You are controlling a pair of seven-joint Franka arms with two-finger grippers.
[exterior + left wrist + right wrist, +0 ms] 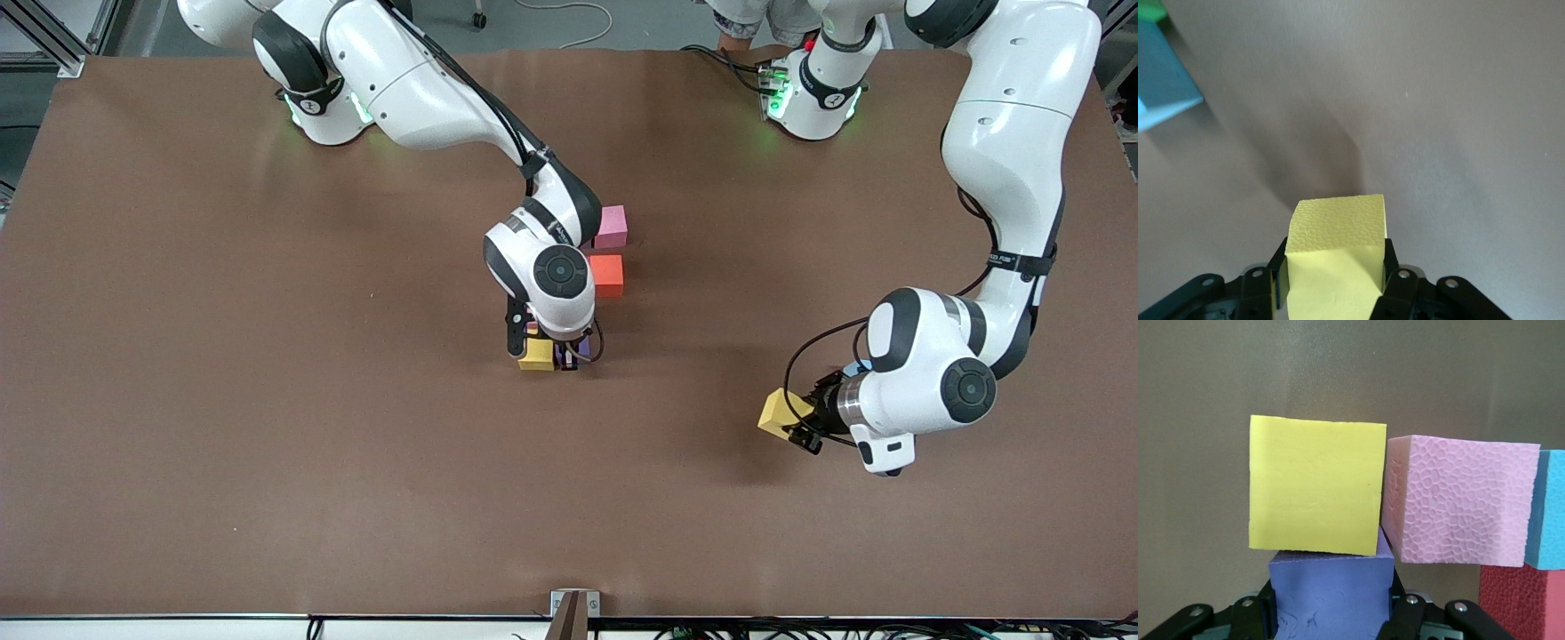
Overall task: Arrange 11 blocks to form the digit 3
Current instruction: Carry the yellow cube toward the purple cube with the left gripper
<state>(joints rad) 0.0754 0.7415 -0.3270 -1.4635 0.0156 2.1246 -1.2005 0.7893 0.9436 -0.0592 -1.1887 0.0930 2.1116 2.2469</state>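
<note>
while fingers (pixel 1331 613) pinch purple cube (pixel 1331 590).

cube (pixel 1315 484) beside cube (pixel 1457 499), third cube (pixel 1331 599) touching first

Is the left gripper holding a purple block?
No, the left gripper is shut on a yellow block.
</note>
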